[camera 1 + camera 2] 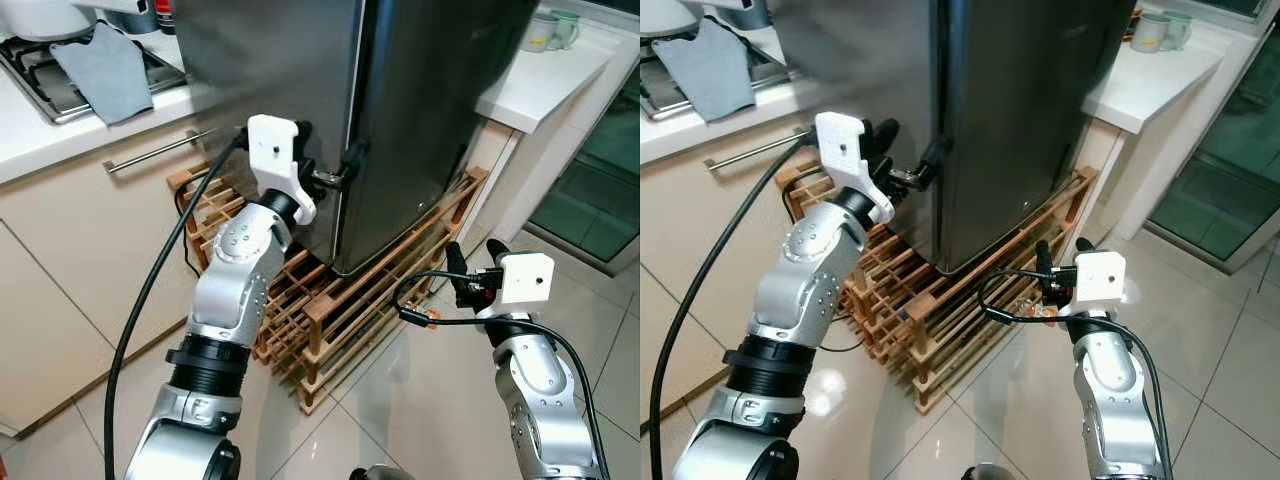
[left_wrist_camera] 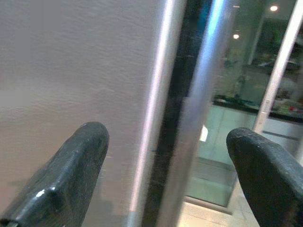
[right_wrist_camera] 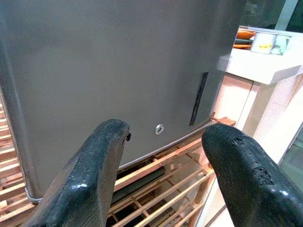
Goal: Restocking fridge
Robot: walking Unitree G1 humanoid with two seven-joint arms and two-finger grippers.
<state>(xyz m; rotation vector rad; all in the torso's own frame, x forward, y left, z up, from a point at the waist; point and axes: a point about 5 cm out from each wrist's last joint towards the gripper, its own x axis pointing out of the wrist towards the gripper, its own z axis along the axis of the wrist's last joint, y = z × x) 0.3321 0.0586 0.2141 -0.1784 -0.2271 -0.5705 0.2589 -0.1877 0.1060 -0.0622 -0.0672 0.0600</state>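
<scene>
The tall dark steel fridge [image 1: 430, 120] stands shut on a wooden slatted rack [image 1: 340, 310]. My left gripper [image 1: 332, 162] is raised to the fridge's front corner, open, with its fingers straddling the vertical door edge [image 2: 177, 118]; the left wrist view puts one finger [image 2: 71, 175] against the grey side panel and the other past the door's front. Whether the fingers touch the metal I cannot tell. My right gripper [image 1: 475, 252] hangs low at the right, open and holding nothing, pointed at the fridge's lower door [image 3: 118, 71] and the rack.
A beige cabinet with a bar handle [image 1: 150, 152] and a counter with a hob and grey cloth [image 1: 105, 70] are on the left. A white counter with mugs [image 1: 550, 30] adjoins the fridge's right. A glass door [image 1: 600, 180] lies further right. The floor [image 1: 420, 400] is glossy tile.
</scene>
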